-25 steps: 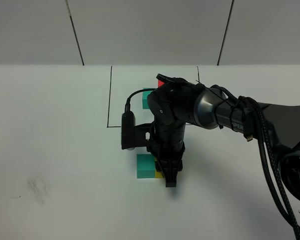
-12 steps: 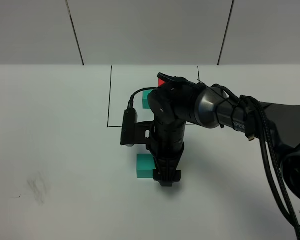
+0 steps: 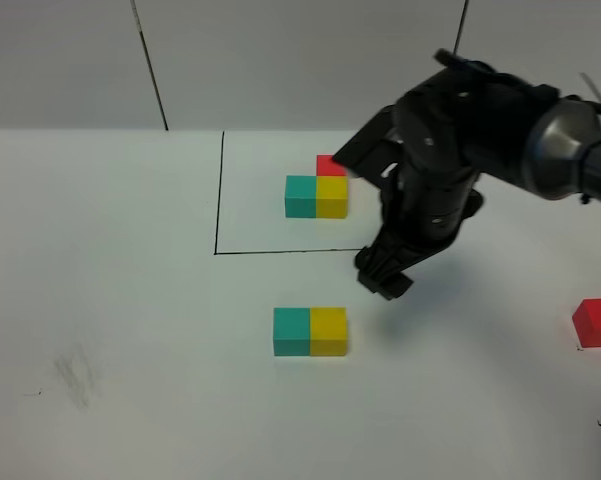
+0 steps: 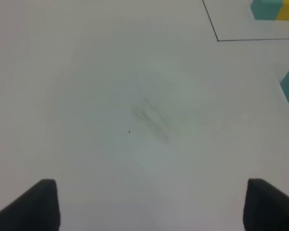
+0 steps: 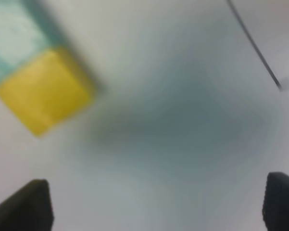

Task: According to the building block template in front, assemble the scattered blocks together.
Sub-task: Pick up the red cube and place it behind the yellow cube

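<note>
Right pincer [image 3: 382, 282] gapes near teal-yellow pair [image 3: 310, 331] lying left-to-right.

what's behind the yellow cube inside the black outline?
A red cube directly behind the yellow cube. Only its upper part shows; the yellow cube covers the rest.

White table [image 3: 130, 420], faint grey smudge [image 3: 77, 377], pale panelled wall [image 3: 300, 60]
</note>
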